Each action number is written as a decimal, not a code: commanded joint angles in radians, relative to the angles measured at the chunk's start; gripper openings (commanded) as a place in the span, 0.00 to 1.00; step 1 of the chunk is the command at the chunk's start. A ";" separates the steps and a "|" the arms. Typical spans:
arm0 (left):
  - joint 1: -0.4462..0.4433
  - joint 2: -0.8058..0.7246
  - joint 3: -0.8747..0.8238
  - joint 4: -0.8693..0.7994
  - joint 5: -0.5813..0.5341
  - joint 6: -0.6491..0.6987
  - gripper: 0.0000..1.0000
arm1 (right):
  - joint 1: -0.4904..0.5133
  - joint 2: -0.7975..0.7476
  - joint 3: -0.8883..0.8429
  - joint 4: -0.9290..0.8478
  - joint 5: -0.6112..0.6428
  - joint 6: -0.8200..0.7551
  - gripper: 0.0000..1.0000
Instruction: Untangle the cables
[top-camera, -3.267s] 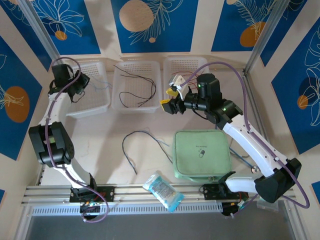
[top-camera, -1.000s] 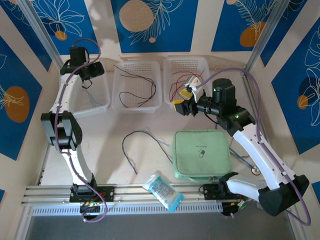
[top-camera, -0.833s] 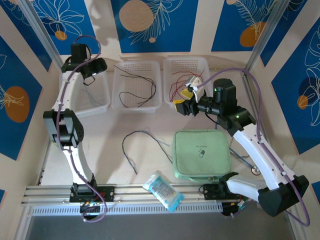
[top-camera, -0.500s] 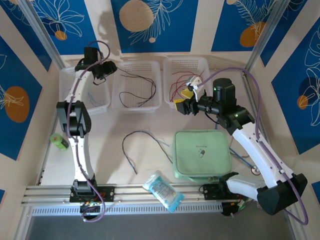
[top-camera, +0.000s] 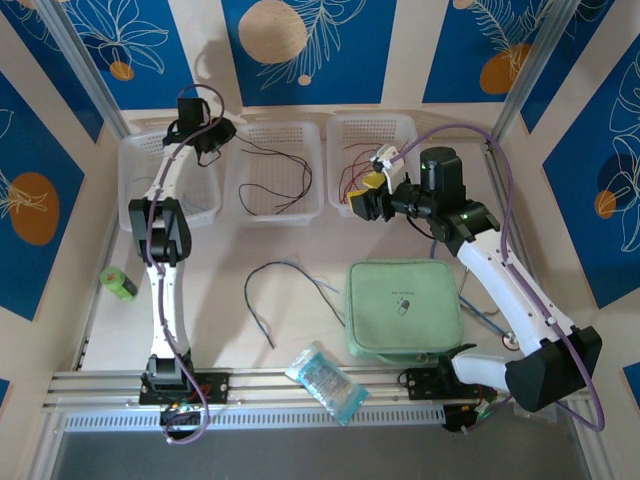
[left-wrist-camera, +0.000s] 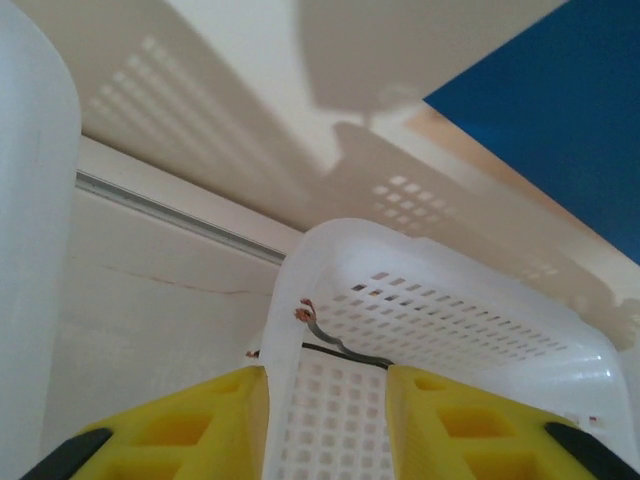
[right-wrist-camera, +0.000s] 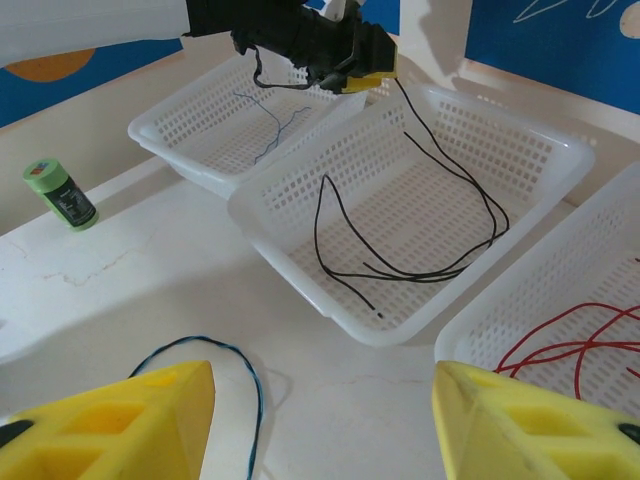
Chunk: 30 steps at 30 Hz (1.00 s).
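Black cables (top-camera: 278, 185) lie looped in the middle basket (top-camera: 272, 214), also seen as black cables (right-wrist-camera: 420, 250). Red cables (top-camera: 352, 172) rest in the right basket (top-camera: 372, 124). A thin blue cable (right-wrist-camera: 268, 125) sits in the left basket (top-camera: 135, 214). Another blue-grey cable (top-camera: 262, 298) curls on the table. My left gripper (top-camera: 222, 140) is at the middle basket's back-left corner (left-wrist-camera: 290, 300), jaws apart astride its wall; a wire end (left-wrist-camera: 318, 328) shows between the fingertips. My right gripper (top-camera: 362, 195) hangs open and empty over the right basket's front-left edge.
A green pouch (top-camera: 405, 308) lies right of the loose cable, a plastic packet (top-camera: 325, 380) near the front rail. A small green bottle (top-camera: 120, 283) stands at the left wall. A tube with a metal disc (top-camera: 510, 343) lies beside the pouch.
My left arm has swung right from over the left basket to the middle basket's back-left corner, uncovering the green bottle. My right gripper has shifted slightly to the right.
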 joint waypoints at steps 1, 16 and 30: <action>-0.002 0.037 0.052 0.039 0.011 -0.028 0.33 | -0.012 0.005 0.037 -0.008 -0.023 0.008 0.60; -0.002 0.095 0.124 0.052 0.000 -0.037 0.29 | -0.030 0.005 0.075 -0.045 -0.016 -0.009 0.59; -0.011 0.072 0.126 0.061 0.028 -0.051 0.00 | -0.043 -0.046 0.077 -0.068 -0.008 -0.004 0.60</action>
